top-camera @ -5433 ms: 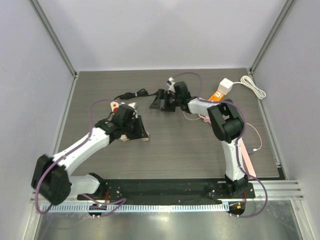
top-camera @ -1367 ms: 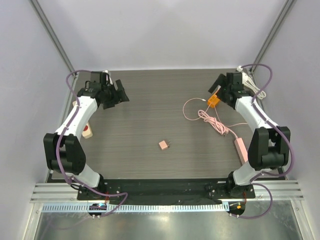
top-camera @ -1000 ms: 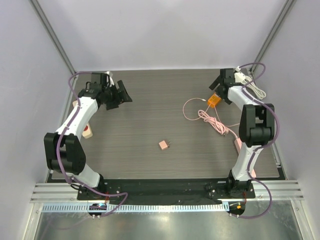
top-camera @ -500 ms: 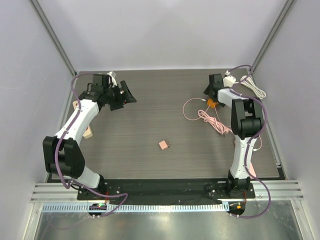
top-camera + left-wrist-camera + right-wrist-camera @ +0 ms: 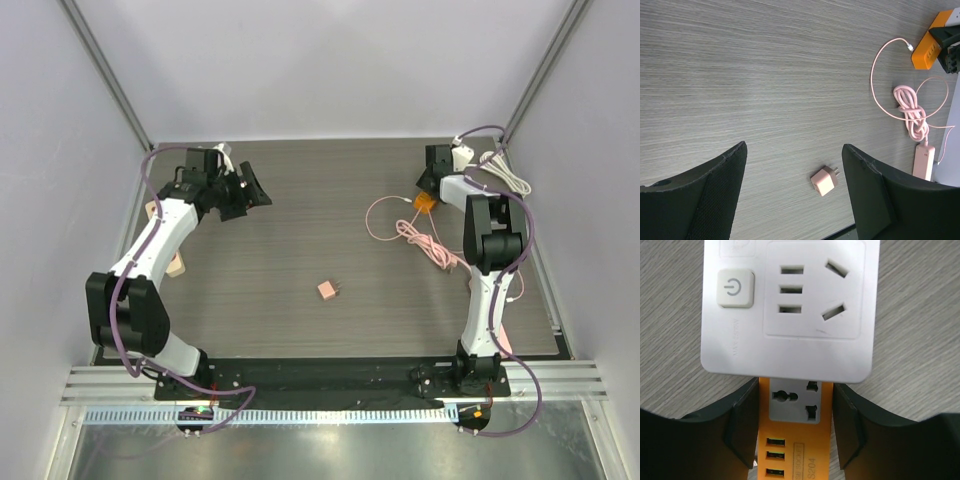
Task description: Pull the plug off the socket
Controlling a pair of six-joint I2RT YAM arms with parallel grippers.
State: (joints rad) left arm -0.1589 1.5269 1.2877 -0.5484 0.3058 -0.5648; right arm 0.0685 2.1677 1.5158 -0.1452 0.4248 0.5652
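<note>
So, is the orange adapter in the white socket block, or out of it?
In, it seems: the orange adapter meets the white socket block with no gap, its end hidden under the block's edge.

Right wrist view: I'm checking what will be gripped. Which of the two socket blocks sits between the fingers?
The orange adapter, clamped between the fingers of the right gripper; the white socket block lies beyond the fingertips, outside them.

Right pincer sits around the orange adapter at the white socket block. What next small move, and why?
Probably pull the orange adapter straight back out of the white socket block. The right pincer has its fingers against both sides of the adapter, which is still plugged into the block's edge. The left pincer is open and far off, so the block may drag along.
</note>
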